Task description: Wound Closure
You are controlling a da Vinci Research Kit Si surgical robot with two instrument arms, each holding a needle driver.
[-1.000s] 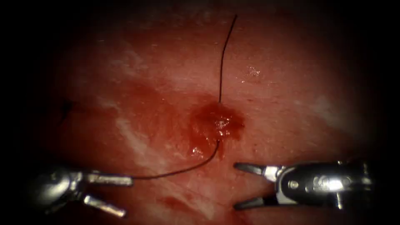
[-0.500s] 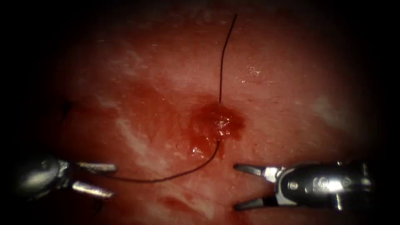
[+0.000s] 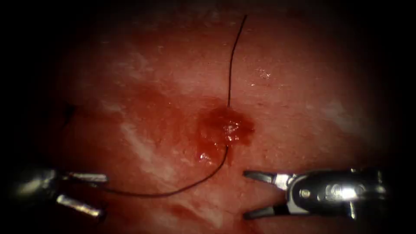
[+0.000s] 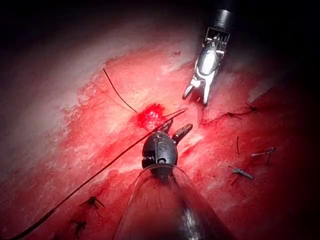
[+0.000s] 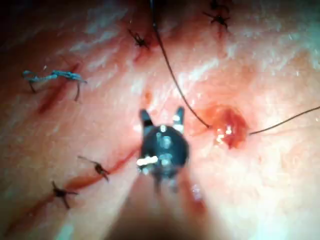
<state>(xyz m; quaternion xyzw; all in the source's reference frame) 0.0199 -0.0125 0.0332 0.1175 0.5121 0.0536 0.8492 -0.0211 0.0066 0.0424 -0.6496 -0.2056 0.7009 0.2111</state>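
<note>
Both tools, left (image 3: 82,193) and right (image 3: 253,193), look like polished, glossy metal. The tissue (image 3: 303,86) is wet and glistening, faintly rough. The thread (image 3: 232,60) is thin, dark, matt.

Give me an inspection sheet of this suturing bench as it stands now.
Surface: pink pork-belly tissue, red fluid pooled at the small wound.
Job's things: thin dark thread enters the wound from above, leaves below, curving left to the left gripper.
Clutter: short cut thread ends and older stitches on the tissue.
Grippers: left gripper open, thread lying against its upper jaw; right gripper open, holding nothing, below and right of the wound.
Cables: nothing seen.
Surroundings: dark beyond the tissue.
</note>
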